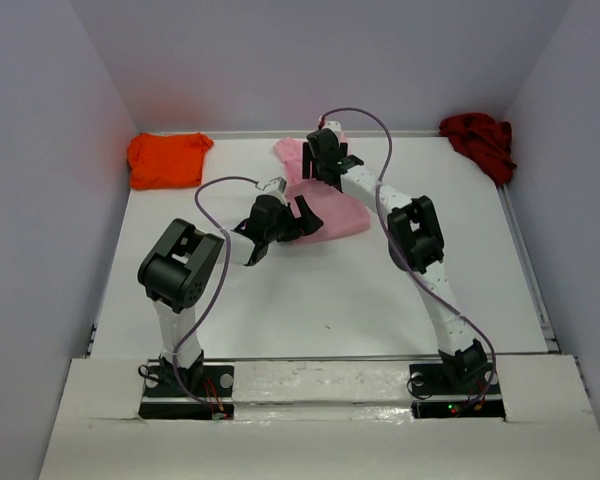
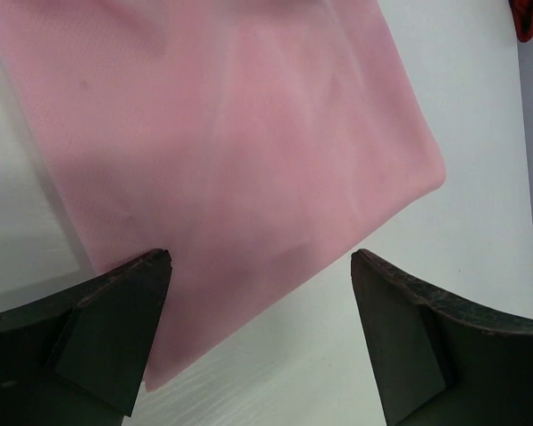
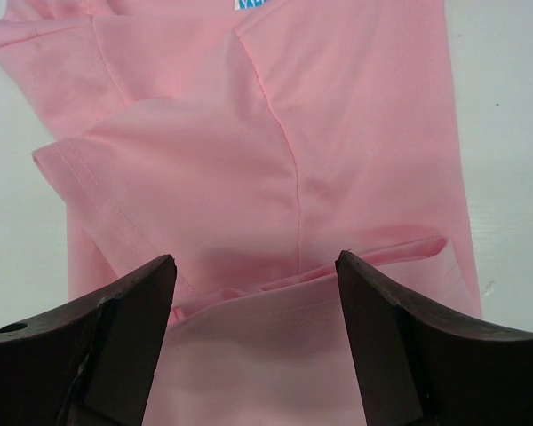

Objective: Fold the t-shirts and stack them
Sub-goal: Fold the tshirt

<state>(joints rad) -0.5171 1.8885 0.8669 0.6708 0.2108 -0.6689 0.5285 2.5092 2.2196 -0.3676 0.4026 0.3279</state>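
My left tool (image 2: 259,266) and right tool (image 3: 256,266) gape wide, empty, over the part-folded pink shirt (image 1: 338,215). The orange shirt (image 1: 165,158) and dark red shirt (image 1: 478,140) lie well apart; nothing stacked.

Left arm (image 1: 180,265) and right arm (image 1: 415,235) crowd over the pink t-shirt (image 1: 330,212) at the far middle of the table (image 1: 310,300). The orange t-shirt (image 1: 167,160) blocks the far-left corner, the dark red t-shirt (image 1: 477,140) the far-right. Walls (image 1: 320,60) close three sides. Bare surface lies nearer the arms' bases.
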